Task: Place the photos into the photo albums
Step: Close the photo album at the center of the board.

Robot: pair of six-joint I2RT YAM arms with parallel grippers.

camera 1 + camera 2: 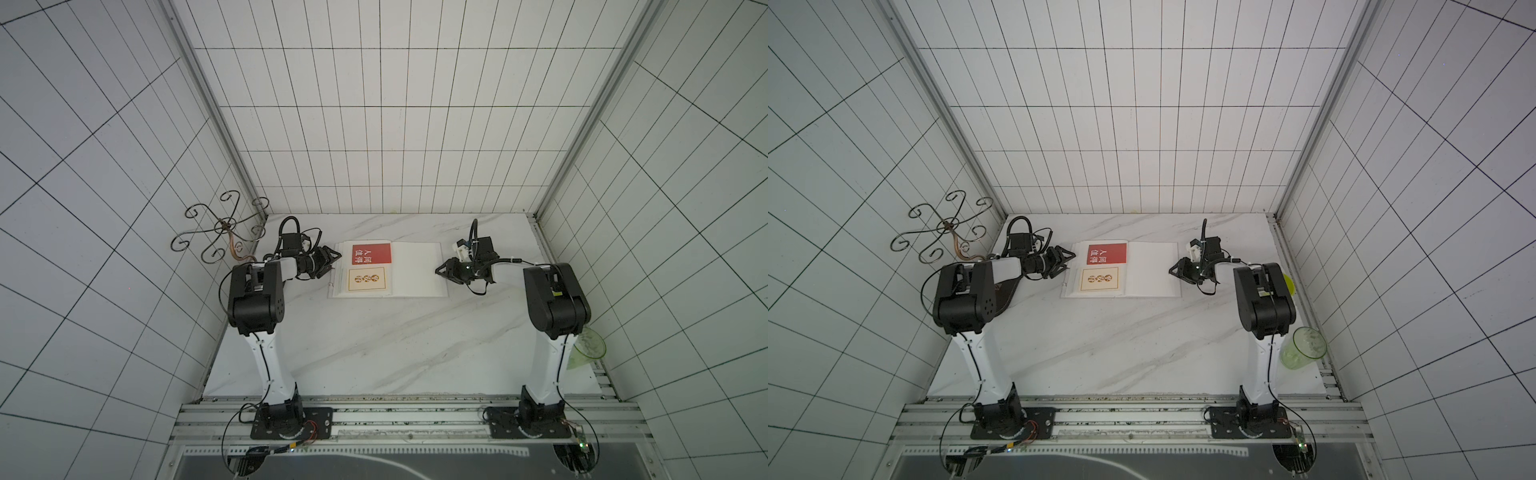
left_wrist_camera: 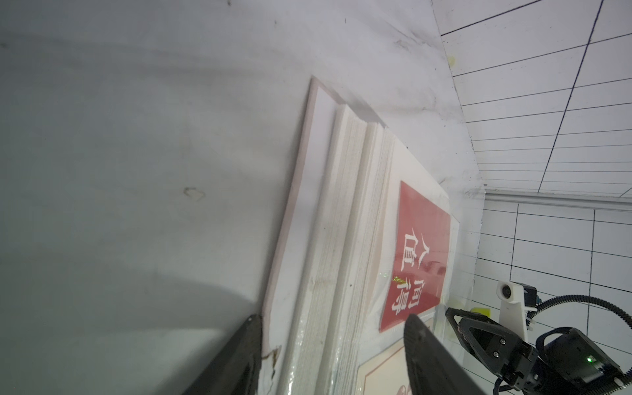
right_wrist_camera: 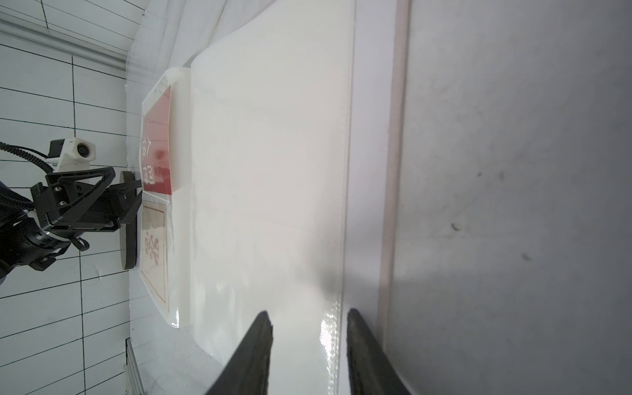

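Observation:
The photo album (image 1: 417,270) (image 1: 1152,270) lies open at the back of the marble table. Its left page carries a red photo (image 1: 371,253) (image 1: 1106,254) and, nearer me, a cream photo (image 1: 366,279) (image 1: 1099,279) under a clear film. My left gripper (image 1: 336,262) (image 2: 332,318) is open at the album's left edge, its jaws straddling the stacked pages (image 2: 342,222) without clamping them. My right gripper (image 1: 436,270) (image 3: 307,313) is open at the right edge, its jaws on either side of the blank page's glossy edge (image 3: 337,239).
A curled metal wire stand (image 1: 224,226) sits at the back left corner. A clear green cup (image 1: 1304,347) stands by the right wall next to the right arm, with a yellow-green object (image 1: 1288,282) behind that arm. An aluminium rail (image 1: 407,409) runs along the table's front.

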